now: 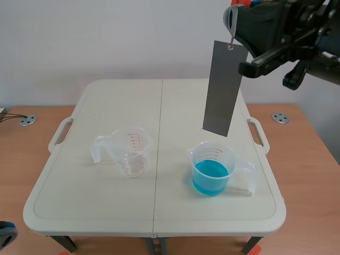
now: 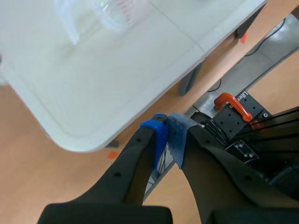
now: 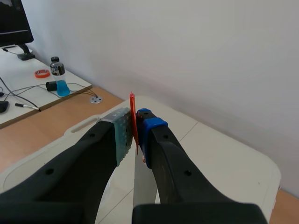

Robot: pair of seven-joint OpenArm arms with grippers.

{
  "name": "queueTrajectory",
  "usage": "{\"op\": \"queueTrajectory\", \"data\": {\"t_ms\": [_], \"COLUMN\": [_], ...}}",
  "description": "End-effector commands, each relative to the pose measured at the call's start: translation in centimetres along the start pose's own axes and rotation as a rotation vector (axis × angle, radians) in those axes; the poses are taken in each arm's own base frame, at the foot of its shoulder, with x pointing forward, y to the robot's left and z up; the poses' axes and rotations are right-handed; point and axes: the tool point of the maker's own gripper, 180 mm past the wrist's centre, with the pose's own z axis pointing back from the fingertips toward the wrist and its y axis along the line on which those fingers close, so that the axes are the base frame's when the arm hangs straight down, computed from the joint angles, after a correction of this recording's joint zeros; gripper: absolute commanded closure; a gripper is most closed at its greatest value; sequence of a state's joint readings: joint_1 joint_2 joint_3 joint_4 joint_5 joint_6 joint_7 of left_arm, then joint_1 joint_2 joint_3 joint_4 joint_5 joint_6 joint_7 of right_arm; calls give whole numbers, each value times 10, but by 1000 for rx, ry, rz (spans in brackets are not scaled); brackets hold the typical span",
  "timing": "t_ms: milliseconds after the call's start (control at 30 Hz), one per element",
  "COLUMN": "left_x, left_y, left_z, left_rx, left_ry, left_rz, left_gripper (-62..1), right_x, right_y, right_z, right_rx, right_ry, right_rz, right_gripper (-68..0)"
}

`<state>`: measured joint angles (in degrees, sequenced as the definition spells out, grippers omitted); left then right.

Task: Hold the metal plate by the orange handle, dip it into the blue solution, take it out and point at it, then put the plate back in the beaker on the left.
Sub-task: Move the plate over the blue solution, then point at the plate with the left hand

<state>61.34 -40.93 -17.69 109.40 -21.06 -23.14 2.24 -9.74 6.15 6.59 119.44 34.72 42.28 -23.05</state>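
From the scene view, my right hand is raised high over the desk, with the metal plate hanging from it. The plate's lower end is above the beaker of blue solution and clear of the rim. The empty beaker stands well apart to the left. I take it the dip is the step in hand.

In the left wrist view, my left hand is closed on nothing, pads together. It sits off the desk's near edge, and the empty beaker is ahead of it.

The right wrist view shows my right hand clamped on the thin orange handle, with the plate dropping away between the fingers.

Next I would lower it straight and slowly. The plate hangs loosely and might swing against the rim.
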Motion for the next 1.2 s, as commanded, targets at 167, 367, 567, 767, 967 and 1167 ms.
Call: {"op": "queueTrajectory", "data": {"t_ms": [167, 367, 567, 767, 967, 1167], "left_x": [18, 43, 78, 108, 126, 140], "left_y": [9, 25, 33, 36, 28, 18], "left_z": [-16, -32, -49, -66, -89, -114], "left_rx": [-30, -10, -18, -40, -93, -133], "left_ry": [-60, -141, -243, -324, -370, -405], "left_rz": [-61, -107, -162, -210, -231, -247], "left_gripper": [-23, -23, -23, -23, -23, -23], "right_x": [10, 2, 1, 1, 1, 1], "right_y": [0, -4, -12, -12, -12, -12], "right_z": [5, 13, 19, 19, 19, 19], "right_rx": [36, 19, -14, -14, -15, -15], "right_ry": [-11, 11, 16, 16, 17, 17], "right_rz": [49, 32, 38, 38, 38, 38], "right_gripper": [-13, -13, -13, -13, -13, -13]}}
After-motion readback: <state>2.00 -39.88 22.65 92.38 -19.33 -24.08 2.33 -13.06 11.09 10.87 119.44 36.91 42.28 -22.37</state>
